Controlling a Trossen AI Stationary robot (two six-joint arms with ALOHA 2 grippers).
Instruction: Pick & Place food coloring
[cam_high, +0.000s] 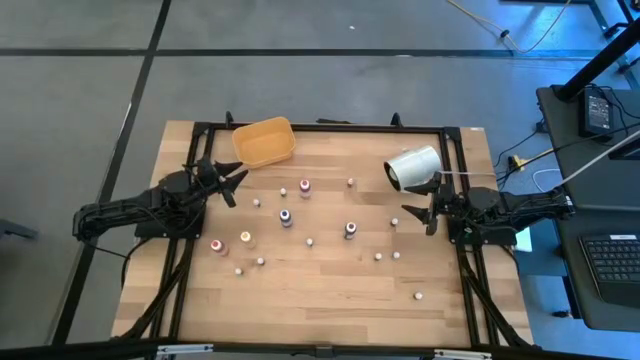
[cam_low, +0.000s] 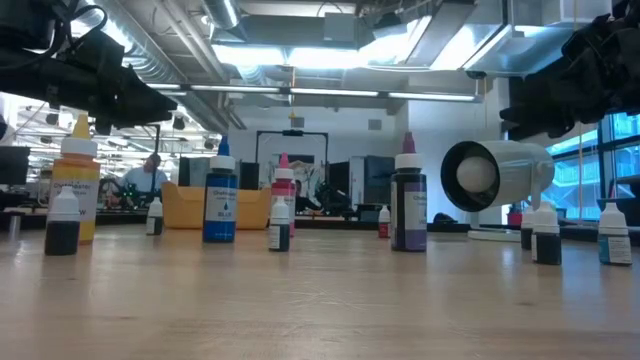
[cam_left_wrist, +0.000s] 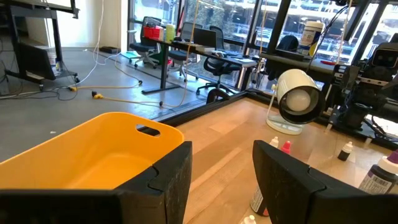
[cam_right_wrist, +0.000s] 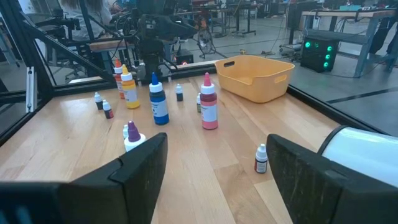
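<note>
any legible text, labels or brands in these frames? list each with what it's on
None can be read with certainty.
Yellow bottle: dark label print, too blurred.
Blue bottle: label print, too blurred.
Purple bottle: label, blurred in the low view; partly cut off in the left wrist view.
Small bottles, such as the one at far right: labels too small.
Tray and white cylinder: no print visible.

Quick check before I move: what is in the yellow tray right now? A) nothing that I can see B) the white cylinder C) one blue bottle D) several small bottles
A: the yellow tray shows only its bare bottom from above and in the left wrist view, while the bottles stand scattered on the table.
</note>
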